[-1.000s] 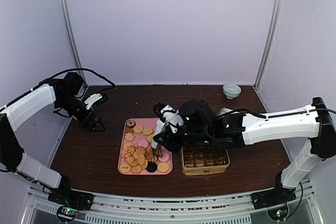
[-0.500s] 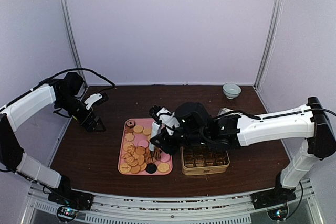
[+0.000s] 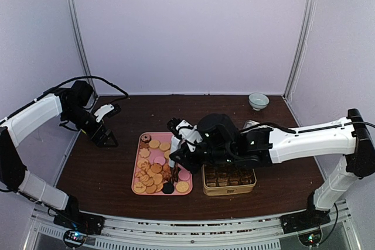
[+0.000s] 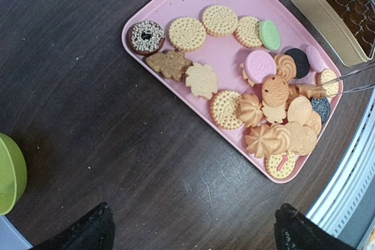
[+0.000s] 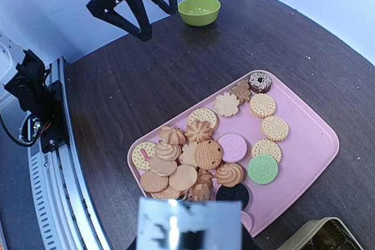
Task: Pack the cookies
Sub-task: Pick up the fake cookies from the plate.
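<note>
Table (image 3: pixel 105 174): dark brown wood. It carries everything we list below.

Tray (image 5: pixel 310 144): pink and rectangular. It lies directly under the right gripper (image 3: pixel 174 161) and well to the right of the left gripper (image 3: pixel 106 140).

Box (image 4: pixel 319 19): tan, with dark scalloped cells inside. It sits just to the right of the right gripper, with its long side close beside the tray. We cannot tell whether box and tray touch.

Bowls: a green bowl (image 5: pixel 199 10) stands on the table near the left gripper, towards the back. A pale bowl (image 3: pixel 258 100) stands well behind the right gripper, at the back right corner.

Left gripper: its fingers are spread wide with nothing between them. It hovers above bare table.

Right gripper: it is clamped on the metal tongs (image 5: pixel 188 226). The two thin prongs run ahead of it down to the near end of the tray. Their tips reach a tan cookie in the heap there. We cannot tell whether that cookie is pinched.

Cookies (image 5: pixel 199 153): all the loose ones lie on the tray below the right gripper.
- They are heaped and overlapping at the near end by the tong tips, and spread singly towards the far end.
- Most are tan, either round or flower-shaped.
- Among them are a pink disc (image 5: pixel 232 147), a green disc (image 5: pixel 262 169) and a black disc (image 5: pixel 231 192).
- A sprinkled brown ring (image 5: pixel 258 81) lies at the far corner, farthest from the right gripper.
</note>
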Controlling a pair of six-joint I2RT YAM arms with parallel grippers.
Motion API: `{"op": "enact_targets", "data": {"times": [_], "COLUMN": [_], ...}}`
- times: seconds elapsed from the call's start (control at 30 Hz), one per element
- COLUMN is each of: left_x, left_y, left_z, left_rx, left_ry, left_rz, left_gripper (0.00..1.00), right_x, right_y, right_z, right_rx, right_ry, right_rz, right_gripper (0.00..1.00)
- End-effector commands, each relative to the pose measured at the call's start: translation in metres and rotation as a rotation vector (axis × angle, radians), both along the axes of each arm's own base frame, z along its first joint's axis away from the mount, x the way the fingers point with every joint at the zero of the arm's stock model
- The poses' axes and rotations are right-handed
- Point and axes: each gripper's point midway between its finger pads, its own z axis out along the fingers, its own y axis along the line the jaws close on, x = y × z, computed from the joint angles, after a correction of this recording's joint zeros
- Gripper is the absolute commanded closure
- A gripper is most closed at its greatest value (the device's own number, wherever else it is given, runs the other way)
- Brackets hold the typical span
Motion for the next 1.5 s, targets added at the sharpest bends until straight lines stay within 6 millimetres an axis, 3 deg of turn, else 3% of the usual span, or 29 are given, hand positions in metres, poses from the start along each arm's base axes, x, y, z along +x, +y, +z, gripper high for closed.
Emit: {"op": "enact_targets", "data": {"times": [0.0,0.4,0.5,0.67,1.07,1.47], "left_x": [0.004,0.002,0.002,0.001,-0.001,-0.002], "left_y": [-0.002,-0.002,-0.002,-0.002,-0.003,-0.003], "left_z": [0.012,0.012,0.012,0.013,0.015,0.016], "left_rx": [-0.027,-0.031,-0.031,-0.028,-0.033,-0.037], "left_ry": [-0.025,-0.021,-0.021,-0.024,-0.03,-0.032], "left_rz": [0.004,0.003,0.001,-0.004,-0.007,-0.01], "left_gripper": [0.02,0.02,0.02,0.02,0.02,0.02], "right_x": [0.002,0.001,-0.002,-0.005,-0.005,-0.005], "right_y": [-0.005,-0.003,0.003,0.013,0.026,0.033], "right_z": [0.045,0.039,0.04,0.037,0.03,0.011], "right_rx": [0.078,0.065,0.07,0.061,0.025,-0.037], "right_ry": [-0.073,-0.074,-0.082,-0.097,-0.14,-0.153], "right_rz": [-0.021,-0.008,0.007,0.023,0.029,0.045], "right_gripper": [1.0,1.0,0.89,0.81,0.7,0.68]}}
